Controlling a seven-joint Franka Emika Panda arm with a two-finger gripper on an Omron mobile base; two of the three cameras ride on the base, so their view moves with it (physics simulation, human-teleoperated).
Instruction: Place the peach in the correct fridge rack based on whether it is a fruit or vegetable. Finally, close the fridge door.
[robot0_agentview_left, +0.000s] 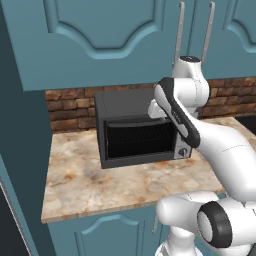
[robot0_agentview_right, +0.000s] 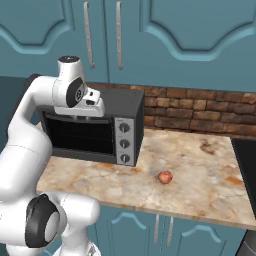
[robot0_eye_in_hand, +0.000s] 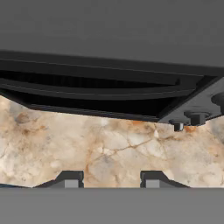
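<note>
Nearby, peach (robot0_agentview_right: 165, 177) on marble counter (robot0_agentview_right: 200, 175), beside toaster oven (robot0_agentview_right: 100, 131).

The marble counter (robot0_agentview_right: 200, 170) carries a dark toaster oven (robot0_agentview_right: 95, 131) under the pincer (robot0_eye_in_hand: 111, 178) and a peach (robot0_agentview_right: 165, 177) off to its right.

The left base view looks forward and down from behind the arm, onto the toaster oven (robot0_agentview_left: 140, 131) and marble counter (robot0_agentview_left: 80, 185). The right base view covers the same oven (robot0_agentview_right: 95, 130) and counter (robot0_agentview_right: 200, 175) from the opposite side. The hand view sits close above the counter (robot0_eye_in_hand: 109, 148), facing the oven front (robot0_eye_in_hand: 109, 94).
</note>
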